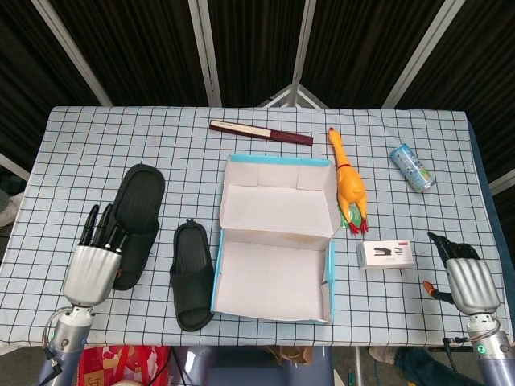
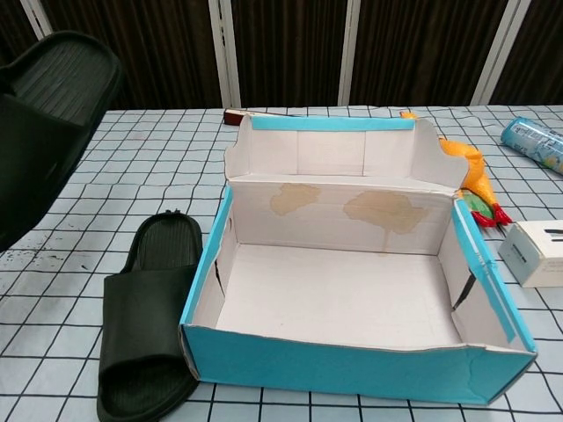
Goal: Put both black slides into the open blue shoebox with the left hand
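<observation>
Gripping slide (image 1: 137,213), left robot hand (image 1: 90,269)

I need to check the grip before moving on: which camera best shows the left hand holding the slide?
The head view: it shows the left hand with its fingers on the lifted slide. The chest view shows only that slide, raised at the frame's left edge; the hand itself is not visible there.

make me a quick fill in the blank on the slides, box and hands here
1. The left hand holds one black ____ raised off the table.
2. The other slide lies on the table just ____ of the shoebox.
3. Inside, the shoebox is ____.
4. The right hand holds ____.

Missing words: slide; left; empty; nothing
</observation>
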